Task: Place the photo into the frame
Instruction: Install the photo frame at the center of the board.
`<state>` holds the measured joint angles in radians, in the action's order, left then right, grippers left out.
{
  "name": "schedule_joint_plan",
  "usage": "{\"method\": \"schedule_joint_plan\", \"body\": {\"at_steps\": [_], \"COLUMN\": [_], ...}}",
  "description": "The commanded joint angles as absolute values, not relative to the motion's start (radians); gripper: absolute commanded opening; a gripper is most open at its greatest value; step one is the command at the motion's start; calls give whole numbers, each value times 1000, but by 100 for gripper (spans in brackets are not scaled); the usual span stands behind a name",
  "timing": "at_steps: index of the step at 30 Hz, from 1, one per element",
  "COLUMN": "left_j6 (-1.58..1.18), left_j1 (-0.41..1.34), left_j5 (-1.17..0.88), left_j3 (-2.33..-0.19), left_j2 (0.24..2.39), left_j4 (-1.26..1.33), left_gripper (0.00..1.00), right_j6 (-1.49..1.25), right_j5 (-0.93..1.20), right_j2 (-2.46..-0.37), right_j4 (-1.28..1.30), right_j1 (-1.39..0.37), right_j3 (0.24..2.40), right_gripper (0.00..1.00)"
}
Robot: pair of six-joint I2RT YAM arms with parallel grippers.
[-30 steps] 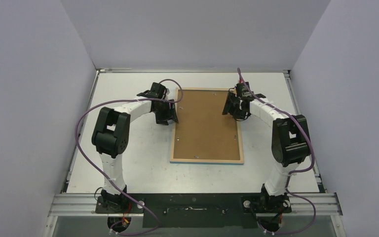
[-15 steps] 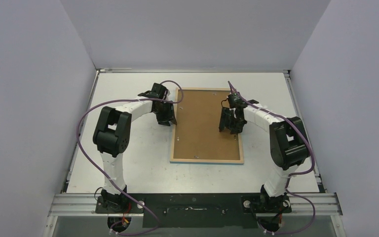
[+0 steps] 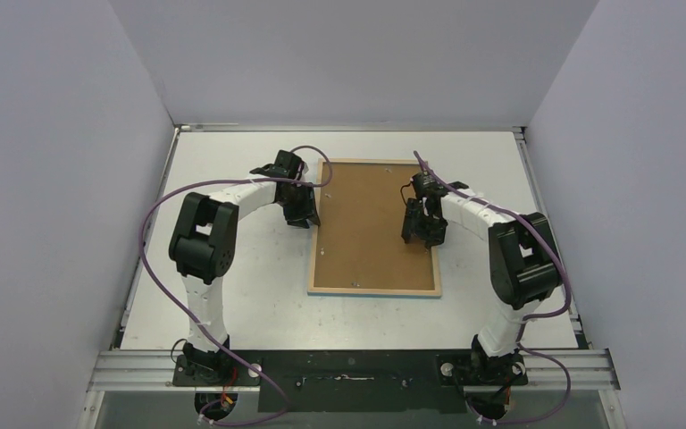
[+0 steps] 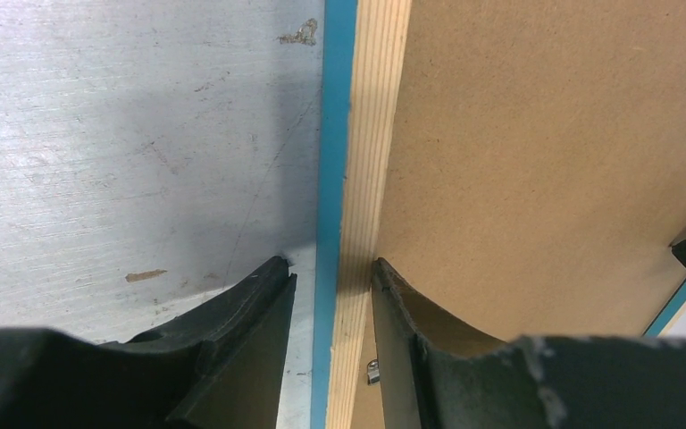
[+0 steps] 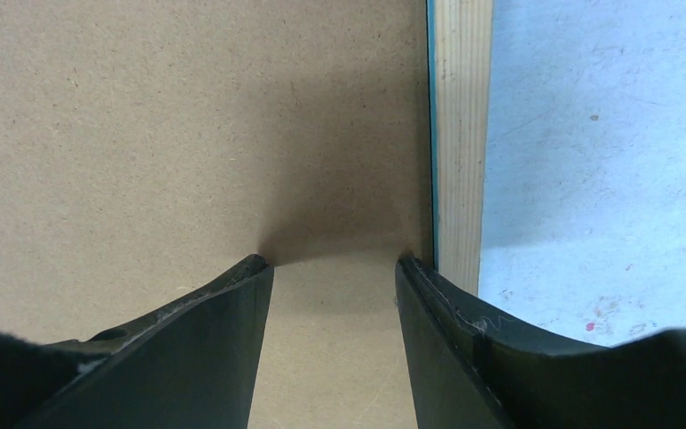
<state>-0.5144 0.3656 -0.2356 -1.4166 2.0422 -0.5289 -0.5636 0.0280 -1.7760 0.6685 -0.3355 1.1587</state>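
Note:
The frame lies face down mid-table, its light wood back up and a plain brown backing board inside it. My left gripper straddles the frame's left rail. In the left wrist view its jaws stand open: the right finger touches the rail's inner side, and a thin strip of table shows between the left finger and the blue edge. My right gripper hovers open over the board, just inside the right rail, holding nothing. The photo is hidden or out of view.
The white table is bounded by grey walls at the left, back and right. A small metal tab sits on the board beside the left rail. Purple cables loop from both arms.
My right gripper has moved toward the near side and inward over the backing board. The left gripper's jaws have narrowed around the frame's left rail; the left arm has hardly shifted.

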Motion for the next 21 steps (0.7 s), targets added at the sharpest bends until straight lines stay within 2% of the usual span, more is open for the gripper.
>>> {"method": "schedule_joint_plan", "body": {"at_steps": [1,12,21], "left_j6": [-488,-488,-483], "left_j1": [371,371,370], "left_j5": [-182,-196,-205], "left_j3": [-1400,-1397,-1391], "left_j2": [2115,2120,2125], "left_j4": [-595,-590,-591], "left_gripper": [36,36,36], "right_j6": [-568,-563,-579], "right_j5": [-11,-8,80], "right_j2": [-1738,-1733,-1729], "right_j4": [743,754,530], "right_j1": [-335,-336,-300], "right_j3": [1134,1105,973], "right_gripper": [54,54,56]}}
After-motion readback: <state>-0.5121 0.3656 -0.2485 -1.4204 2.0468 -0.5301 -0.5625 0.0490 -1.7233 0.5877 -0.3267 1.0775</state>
